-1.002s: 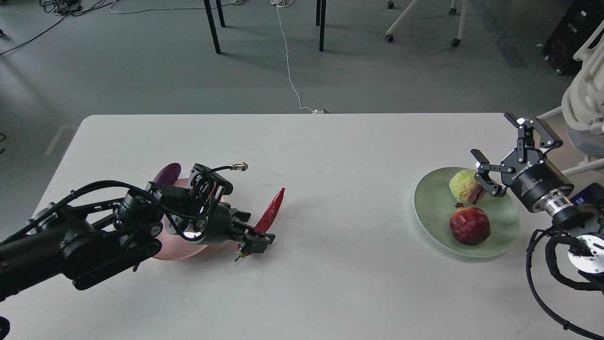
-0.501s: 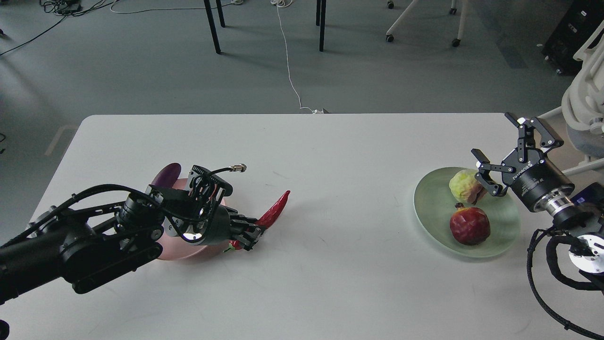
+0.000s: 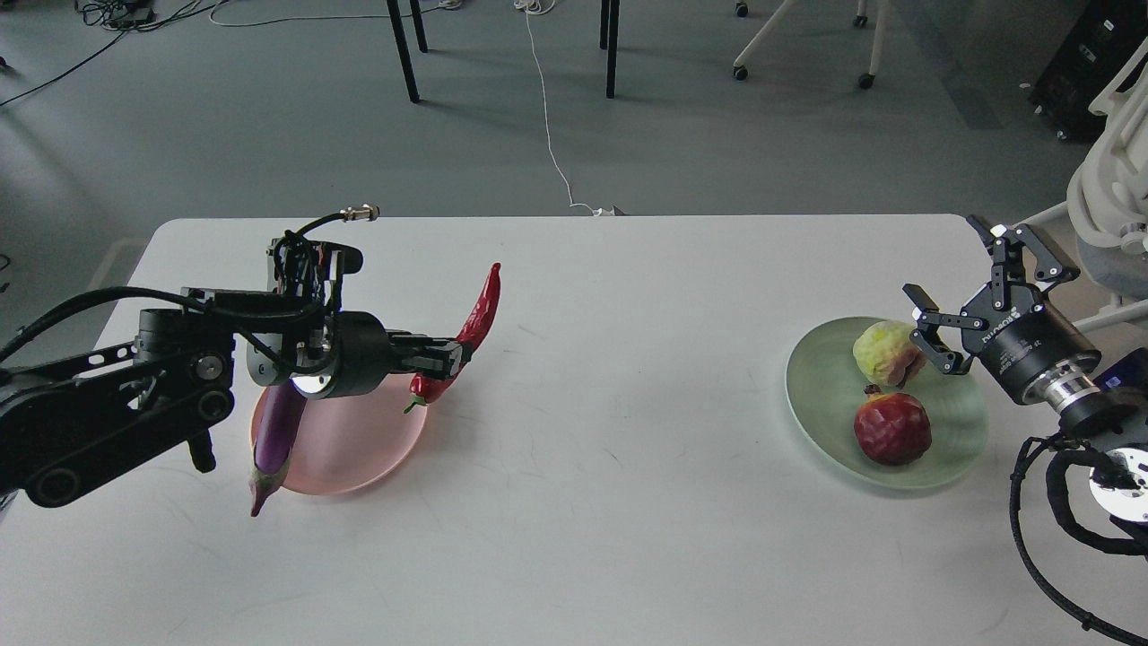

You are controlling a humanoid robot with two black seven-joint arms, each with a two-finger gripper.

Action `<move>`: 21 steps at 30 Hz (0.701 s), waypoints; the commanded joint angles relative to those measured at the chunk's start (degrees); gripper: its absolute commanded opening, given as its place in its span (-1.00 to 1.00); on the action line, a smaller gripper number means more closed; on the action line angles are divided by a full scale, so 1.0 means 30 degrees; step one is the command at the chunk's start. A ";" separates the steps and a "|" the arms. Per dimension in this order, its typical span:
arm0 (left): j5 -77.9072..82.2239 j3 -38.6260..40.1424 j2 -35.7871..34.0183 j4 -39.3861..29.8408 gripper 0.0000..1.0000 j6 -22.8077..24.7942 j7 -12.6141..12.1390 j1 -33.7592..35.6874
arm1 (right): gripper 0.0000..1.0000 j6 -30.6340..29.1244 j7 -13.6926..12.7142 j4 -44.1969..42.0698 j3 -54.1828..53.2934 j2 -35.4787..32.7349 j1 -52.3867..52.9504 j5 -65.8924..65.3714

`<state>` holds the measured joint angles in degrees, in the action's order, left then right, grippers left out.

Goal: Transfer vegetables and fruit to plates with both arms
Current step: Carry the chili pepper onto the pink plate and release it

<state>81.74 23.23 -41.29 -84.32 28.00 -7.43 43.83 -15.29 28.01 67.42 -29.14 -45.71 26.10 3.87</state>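
My left gripper (image 3: 453, 357) is shut on the red chili pepper (image 3: 473, 325) and holds it in the air over the right rim of the pale pink plate (image 3: 359, 444). The purple eggplant (image 3: 273, 440) lies across the left of that plate, its stem end hanging over the front rim. My right gripper (image 3: 982, 269) is open and empty, above the far right edge of the pale green plate (image 3: 821, 395). The yellow-green fruit (image 3: 881, 353) and the dark red pomegranate (image 3: 891, 429) sit on that plate.
The white table (image 3: 628, 359) spans the view. Beyond its far edge are the grey floor, black table legs (image 3: 404, 49) and a white cable (image 3: 549, 117). A white chair (image 3: 1112, 188) stands by the right corner.
My left gripper closed on the chili, lifted it off the table and carried it back left over the pink plate. The eggplant now shows. My right gripper barely shifted.
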 commanded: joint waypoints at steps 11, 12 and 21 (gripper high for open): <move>-0.5099 -0.0212 -0.2790 -0.2509 -0.85 -0.1012 -0.3030 -0.2450 | 0.94 0.0000 -0.0002 -0.0033 0.0017 0.0179 0.0002 0.0000; -0.5041 -0.0212 -0.2907 -0.2509 -0.85 -0.1012 -0.3030 -0.2713 | 0.94 0.0000 -0.0002 -0.0033 0.0017 0.0150 0.0002 0.0000; -0.4982 -0.0125 -0.3260 -0.2392 -0.50 -0.1042 -0.2972 -0.2891 | 0.94 0.0000 -0.0002 -0.0033 0.0017 0.0179 0.0002 0.0000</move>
<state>66.69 22.64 -51.00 -91.60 24.90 -16.41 35.18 -15.29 27.99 67.32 -29.09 -45.21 26.10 3.87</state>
